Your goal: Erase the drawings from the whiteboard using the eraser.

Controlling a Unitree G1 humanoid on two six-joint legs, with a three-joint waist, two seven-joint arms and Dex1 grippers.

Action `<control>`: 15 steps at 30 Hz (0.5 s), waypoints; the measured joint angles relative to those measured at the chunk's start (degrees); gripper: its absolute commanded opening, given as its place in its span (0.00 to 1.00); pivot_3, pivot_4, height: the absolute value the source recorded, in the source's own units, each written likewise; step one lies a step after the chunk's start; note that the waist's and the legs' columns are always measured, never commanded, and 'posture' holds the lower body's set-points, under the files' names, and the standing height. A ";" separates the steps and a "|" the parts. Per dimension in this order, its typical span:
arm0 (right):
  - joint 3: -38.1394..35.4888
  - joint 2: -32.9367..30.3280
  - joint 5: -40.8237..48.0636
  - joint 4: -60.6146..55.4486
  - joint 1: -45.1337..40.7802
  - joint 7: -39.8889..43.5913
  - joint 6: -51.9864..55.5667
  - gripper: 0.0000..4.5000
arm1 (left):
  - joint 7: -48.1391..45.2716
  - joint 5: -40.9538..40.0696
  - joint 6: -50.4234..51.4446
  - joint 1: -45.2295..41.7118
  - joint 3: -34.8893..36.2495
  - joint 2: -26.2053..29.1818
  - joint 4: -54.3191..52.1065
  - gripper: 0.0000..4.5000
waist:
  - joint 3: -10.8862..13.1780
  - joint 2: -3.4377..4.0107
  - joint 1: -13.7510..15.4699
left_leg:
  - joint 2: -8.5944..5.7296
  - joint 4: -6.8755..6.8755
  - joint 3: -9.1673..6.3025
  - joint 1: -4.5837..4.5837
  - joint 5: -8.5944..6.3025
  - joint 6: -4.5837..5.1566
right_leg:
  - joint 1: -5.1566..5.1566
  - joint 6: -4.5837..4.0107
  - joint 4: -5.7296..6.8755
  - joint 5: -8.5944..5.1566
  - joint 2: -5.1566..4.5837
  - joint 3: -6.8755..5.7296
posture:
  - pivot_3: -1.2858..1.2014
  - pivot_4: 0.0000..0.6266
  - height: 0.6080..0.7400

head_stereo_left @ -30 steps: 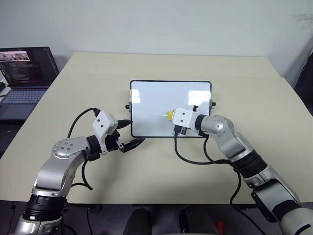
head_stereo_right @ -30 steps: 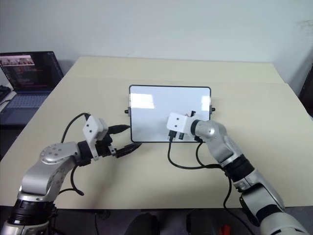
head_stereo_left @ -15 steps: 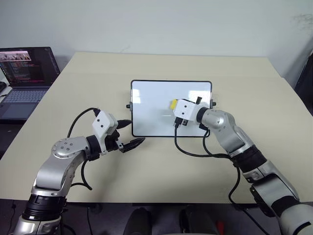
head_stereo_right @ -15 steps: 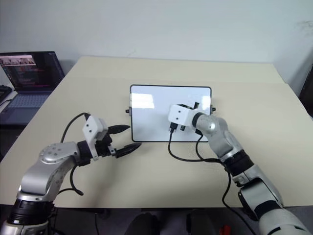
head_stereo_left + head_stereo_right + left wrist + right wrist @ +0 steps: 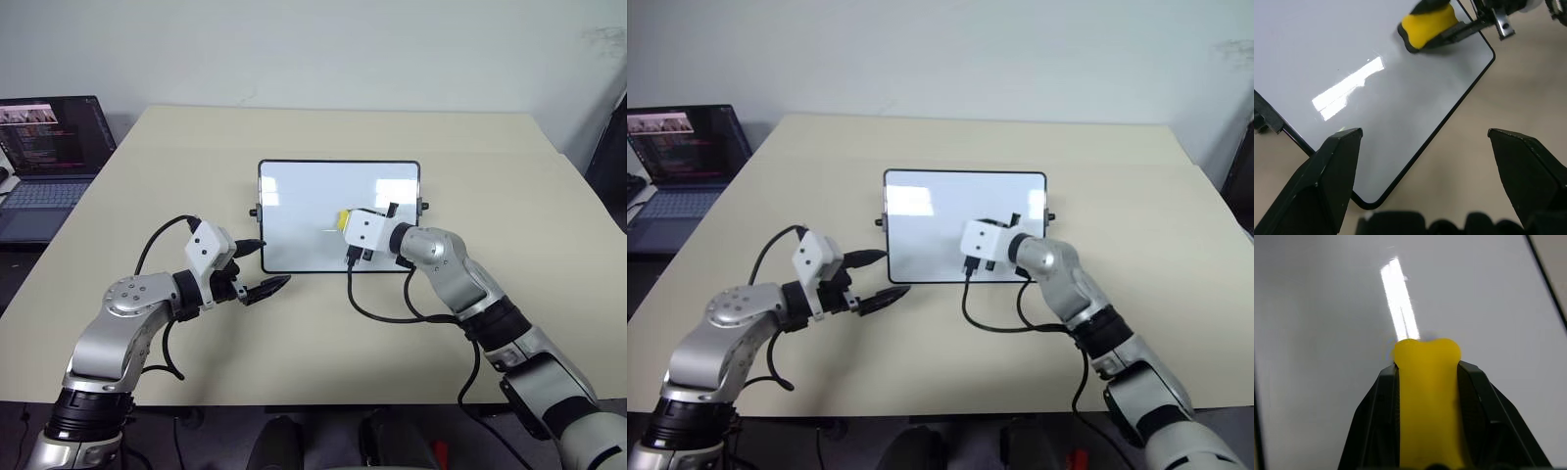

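You are looking at a beige table [image 5: 323, 323] carrying the whiteboard [image 5: 304, 215] near its middle, a little toward the far edge, and its white face is showing no red drawings now. Since a second ago the right arm has shifted only a little: the eraser [image 5: 343, 219] was already lying near the board's centre, and is still sitting near the board's centre, toward its right half. The board itself is lying slightly further left than half a second ago.

Your right gripper [image 5: 1426, 382] is reaching in from the table's near right, forearm bent inward, and its two black fingers are clamping the yellow eraser, whose dark underside is pressing on the glossy surface in the left wrist view.

Your left gripper [image 5: 263, 266] is holding the same place just off the board's near left corner, above the table, its fingers [image 5: 1332, 176] spreading wide and holding nothing.

A laptop [image 5: 49, 147] is sitting beyond the table's left edge.
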 measured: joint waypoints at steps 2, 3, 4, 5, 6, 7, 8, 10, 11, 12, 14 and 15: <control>-0.52 -0.04 -0.02 0.26 -0.06 -0.24 -0.14 0.28 | 0.02 0.00 0.00 0.00 0.00 0.00 0.00 1.00 | 0.00 0.00 0.00 | 0.00 -0.02 0.00 -0.01 0.00 0.00 | 0.00 0.00 -0.02 0.00 0.00 0.00 | 0.52 0.24 1.00; -0.51 -0.04 -0.02 0.19 -0.03 -0.08 -0.16 0.28 | 0.03 0.00 0.00 0.00 0.00 -0.01 0.00 1.00 | 0.00 0.00 0.00 | 0.00 -0.02 0.01 -0.01 0.00 0.00 | 0.00 0.00 -0.03 0.00 0.00 0.01 | 0.52 0.24 1.00; -0.52 -0.07 -0.02 0.02 0.09 0.24 -0.15 0.28 | 0.04 0.00 0.00 0.00 0.00 -0.01 0.00 1.00 | 0.00 0.00 0.00 | 0.00 -0.03 0.01 -0.01 0.00 0.00 | 0.00 0.00 -0.03 0.00 0.00 0.01 | 0.52 0.24 1.00; -0.52 -0.20 -0.02 -0.19 0.19 0.56 -0.11 0.28 | 0.04 0.00 0.00 0.00 0.00 -0.02 0.00 1.00 | 0.00 0.00 0.00 | 0.00 -0.03 0.01 -0.01 0.00 0.00 | 0.00 0.00 -0.03 0.00 0.00 0.01 | 0.52 0.24 1.00; -0.51 -0.46 -0.02 -0.56 0.45 1.24 0.00 0.28 | 0.05 0.00 0.00 0.00 0.00 -0.03 0.00 1.00 | 0.00 0.00 0.00 | 0.00 -0.03 0.00 -0.01 0.00 0.00 | 0.00 0.00 -0.03 0.00 0.00 0.00 | 0.52 0.24 1.00; -0.46 -0.94 -0.02 -1.30 1.04 2.44 0.06 0.28 | 0.07 0.00 0.00 0.00 0.00 -0.04 -0.01 1.00 | 0.00 0.00 0.01 | 0.00 -0.04 0.00 -0.02 0.00 0.00 | 0.00 0.00 -0.04 0.00 0.00 0.00 | 0.52 0.24 1.00; -0.43 -1.21 -0.02 -1.95 1.63 3.30 0.16 0.28 | 0.08 0.00 0.00 0.00 0.00 -0.05 -0.02 1.00 | 0.00 -0.01 0.01 | 0.00 -0.04 0.00 -0.02 0.00 0.00 | 0.00 0.00 -0.04 0.00 0.00 0.00 | 0.52 0.24 1.00; -0.22 -1.54 -0.01 -2.89 2.59 4.94 0.31 0.28 | 0.09 0.00 0.00 0.00 0.00 -0.06 -0.02 1.00 | -0.01 -0.01 0.01 | 0.00 -0.04 0.01 -0.01 0.00 0.00 | 0.00 0.00 -0.04 0.00 0.00 0.01 | 0.52 0.24 1.00; -0.03 -1.74 -0.01 -3.25 2.94 5.54 0.41 0.28 | 0.09 0.00 0.00 0.00 0.00 -0.07 -0.02 1.00 | -0.01 -0.01 0.01 | 0.00 -0.03 0.01 -0.01 0.00 0.00 | 0.00 0.00 -0.04 0.00 0.00 0.01 | 0.52 0.24 1.00; 0.35 -2.11 -0.01 -3.76 3.16 6.43 0.59 0.28 | 0.09 -0.01 0.00 0.00 0.00 -0.07 -0.02 1.00 | -0.01 -0.01 0.01 | 0.00 -0.03 0.00 -0.01 0.00 0.00 | 0.00 0.00 -0.04 0.00 0.00 0.00 | 0.52 0.24 1.00; 0.43 -2.34 -0.02 -4.22 3.54 7.25 0.72 0.28 | 0.09 -0.01 0.00 0.00 0.00 -0.07 -0.02 1.00 | -0.01 -0.01 0.02 | 0.01 -0.03 0.00 -0.01 0.00 0.00 | 0.00 0.00 -0.03 0.00 0.00 0.00 | 0.52 0.24 1.00; 0.43 -2.38 -0.04 -4.42 3.75 7.40 0.74 0.28 | 0.07 -0.01 0.00 0.00 -0.01 -0.07 -0.02 1.00 | -0.01 -0.01 0.02 | 0.00 -0.03 0.00 -0.01 0.00 0.00 | 0.00 0.00 -0.03 0.00 0.00 0.00 | 0.52 0.24 1.00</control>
